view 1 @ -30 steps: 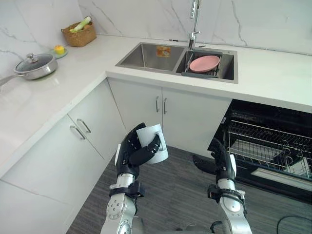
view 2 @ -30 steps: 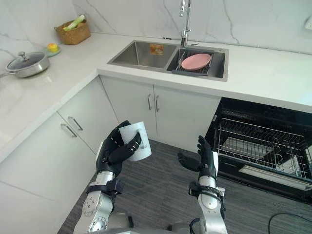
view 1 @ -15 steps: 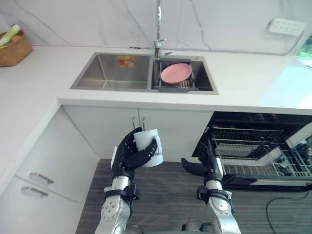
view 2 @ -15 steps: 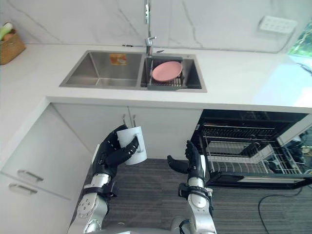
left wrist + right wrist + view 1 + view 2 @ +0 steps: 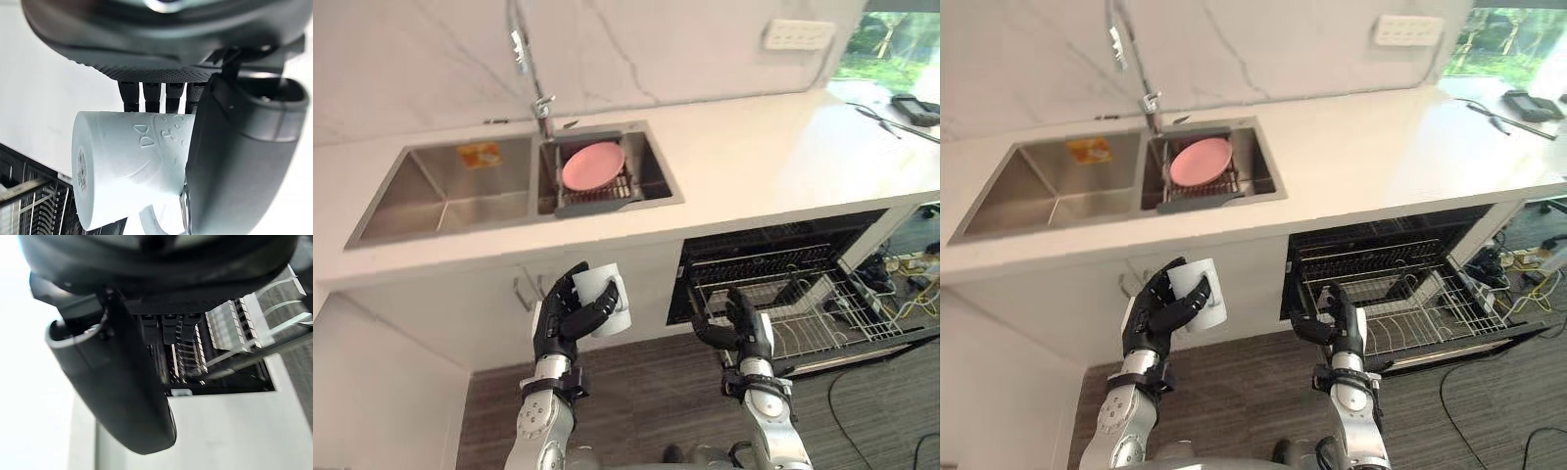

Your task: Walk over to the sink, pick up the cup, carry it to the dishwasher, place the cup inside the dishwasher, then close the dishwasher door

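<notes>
Left eye view: the left robot hand (image 5: pixel 561 323) sits in the lower centre-left of the frame, fingers and thumb curled round the white cup (image 5: pixel 604 296), which it holds in the air in front of the white cabinet fronts (image 5: pixel 460 304) under the sink (image 5: pixel 440 201). In the left wrist view the cup (image 5: pixel 127 171) lies crosswise in the grip, fingers (image 5: pixel 151 95) on 1 side and the thumb (image 5: pixel 234 161) pressed against the other. The right robot hand (image 5: pixel 745 328) hangs in the lower centre-right, fingers loosely spread and holding nothing, just in front of the dishwasher (image 5: pixel 754 259), which stands open at the right of the frame with its wire rack (image 5: pixel 813 308) drawn out. The cup is well apart from that rack. On the white worktop (image 5: pixel 754 157), the sink's right basin holds a pink plate (image 5: pixel 592 164) in a dark drain rack (image 5: pixel 597 196), with the tap (image 5: pixel 530 69) above it in the upper left.
</notes>
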Robot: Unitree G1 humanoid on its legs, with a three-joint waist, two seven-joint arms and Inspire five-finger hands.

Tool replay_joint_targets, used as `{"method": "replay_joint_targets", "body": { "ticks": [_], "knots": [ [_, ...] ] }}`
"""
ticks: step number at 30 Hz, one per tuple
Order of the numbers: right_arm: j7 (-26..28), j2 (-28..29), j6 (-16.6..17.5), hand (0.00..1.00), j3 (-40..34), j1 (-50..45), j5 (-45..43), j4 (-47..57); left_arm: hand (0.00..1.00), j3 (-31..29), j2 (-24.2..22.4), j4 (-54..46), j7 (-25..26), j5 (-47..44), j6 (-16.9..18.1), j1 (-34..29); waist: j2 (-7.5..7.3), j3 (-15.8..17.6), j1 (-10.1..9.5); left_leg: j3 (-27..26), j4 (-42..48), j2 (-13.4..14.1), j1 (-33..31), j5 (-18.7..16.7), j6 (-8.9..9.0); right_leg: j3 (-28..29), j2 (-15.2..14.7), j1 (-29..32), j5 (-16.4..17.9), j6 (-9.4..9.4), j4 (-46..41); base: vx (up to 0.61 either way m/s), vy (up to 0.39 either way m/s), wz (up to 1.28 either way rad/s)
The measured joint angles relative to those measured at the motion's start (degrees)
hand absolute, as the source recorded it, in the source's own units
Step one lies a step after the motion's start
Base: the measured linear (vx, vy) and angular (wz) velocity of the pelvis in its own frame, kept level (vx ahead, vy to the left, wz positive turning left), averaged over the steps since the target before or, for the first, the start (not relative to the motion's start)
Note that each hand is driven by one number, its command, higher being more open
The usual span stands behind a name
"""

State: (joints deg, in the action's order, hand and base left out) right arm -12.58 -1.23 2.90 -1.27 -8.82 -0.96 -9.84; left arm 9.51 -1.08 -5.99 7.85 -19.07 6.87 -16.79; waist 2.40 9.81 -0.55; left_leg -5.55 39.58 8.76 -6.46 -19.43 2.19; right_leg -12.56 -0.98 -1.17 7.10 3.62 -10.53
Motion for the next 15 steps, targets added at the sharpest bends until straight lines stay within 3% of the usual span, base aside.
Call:
{"method": "replay_joint_targets", "body": {
  "ticks": [1,3,4,5,7,11,15],
  "knots": [
    [-0.1,0.0,0.0,0.9,-0.1,0.1,0.0,-0.2,0.3,0.0,-0.2,0.0,-0.1,0.0,0.0,0.0,-0.21,0.1,-0.31,4.6,-7.7,-3.2,-0.8,0.1,0.43,1.7,-0.6,-0.6,-0.8,-1.36,0.4,0.19,0.115,-0.65],
    [-0.1,0.0,0.0,0.9,-0.6,0.1,0.0,-0.7,0.3,-0.1,-0.1,0.0,-0.1,0.0,0.0,0.0,0.06,0.0,-0.28,8.0,-16.2,-4.6,-0.8,3.1,0.72,3.1,-0.6,-1.3,-1.0,-1.84,0.7,0.21,0.163,-0.6],
    [-0.3,0.0,0.0,0.9,-0.6,-0.1,0.0,-0.8,0.3,-0.1,-0.1,0.0,0.2,0.0,0.0,0.1,0.91,-0.3,-0.26,8.3,-21.2,-4.3,0.1,12.5,-0.08,4.2,0.1,-2.1,-0.7,-2.9,0.8,0.22,0.193,-0.6],
    [-0.4,0.7,-0.2,0.9,-0.7,-0.6,0.0,-0.9,0.3,0.0,0.5,-0.1,0.5,0.0,0.1,0.0,-0.73,-0.5,-0.15,7.0,-22.5,-4.8,1.9,12.1,-0.57,5.5,-0.9,-3.1,-0.6,-3.66,1.7,0.25,0.215,-0.45],
    [-0.7,1.8,-0.2,0.9,-1.0,-1.8,0.0,0.1,0.3,2.0,2.7,-1.3,0.1,0.1,1.1,-2.4,-1.96,-1.1,-0.21,6.0,-24.5,-6.1,3.1,12.7,-1.36,6.1,-2.3,-3.2,-0.5,-4.04,2.1,0.16,0.16,-0.15],
    [0.1,4.1,-0.1,0.9,-0.1,-2.8,-0.1,2.8,0.3,3.3,2.7,-1.3,0.4,0.2,0.9,-3.2,-2.21,-1.3,-0.44,3.4,-29.5,-8.0,7.1,14.2,-2.38,8.0,-4.5,-4.3,-0.4,-5.97,3.5,0.04,0.103,-0.23],
    [0.3,4.5,-0.1,0.9,1.1,-4.6,-1.1,5.0,0.3,3.4,2.2,-1.4,1.2,1.1,0.9,-2.5,-2.6,-1.7,-0.09,2.3,-31.8,-7.8,8.4,15.0,-2.44,9.2,-4.2,-4.2,-0.8,-6.37,4.4,-0.03,0.001,-0.17]
  ]
}}
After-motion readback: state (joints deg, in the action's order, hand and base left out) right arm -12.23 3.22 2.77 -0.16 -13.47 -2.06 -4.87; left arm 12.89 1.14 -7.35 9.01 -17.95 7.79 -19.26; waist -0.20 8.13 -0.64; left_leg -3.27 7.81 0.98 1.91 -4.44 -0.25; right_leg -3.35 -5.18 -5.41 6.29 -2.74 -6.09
